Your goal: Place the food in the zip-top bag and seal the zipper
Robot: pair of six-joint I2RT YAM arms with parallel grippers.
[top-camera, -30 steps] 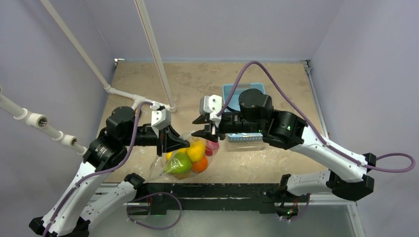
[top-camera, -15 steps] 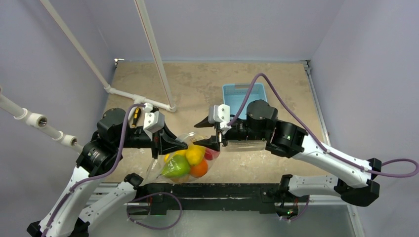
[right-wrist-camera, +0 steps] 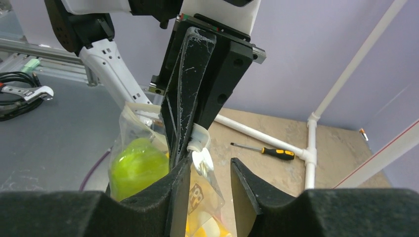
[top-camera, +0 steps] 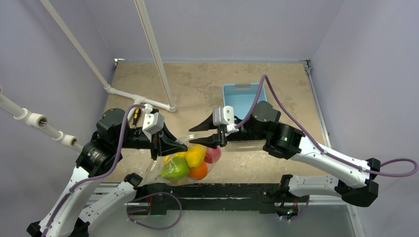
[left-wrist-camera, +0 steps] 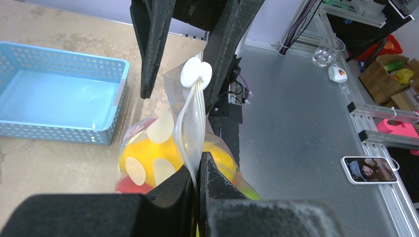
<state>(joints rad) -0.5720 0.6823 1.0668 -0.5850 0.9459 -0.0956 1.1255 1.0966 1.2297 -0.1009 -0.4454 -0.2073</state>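
Zip-top bag (left-wrist-camera: 163,131), clear dotted plastic, holds glossy rounded food (top-camera: 195,156). Left pincer (left-wrist-camera: 198,170) pinches its whitish zipper (left-wrist-camera: 190,116); right pincer (right-wrist-camera: 207,168) spread.

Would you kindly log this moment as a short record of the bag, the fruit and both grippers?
left gripper: shut on the zipper
right gripper: open, jaws either side of the zipper's far end
bag: held by its mouth strip
fruit: green, yellow, orange and red pieces, all inside the bag
seal: cannot tell whether the zipper is pressed closed
basket: light blue, apart from the bag
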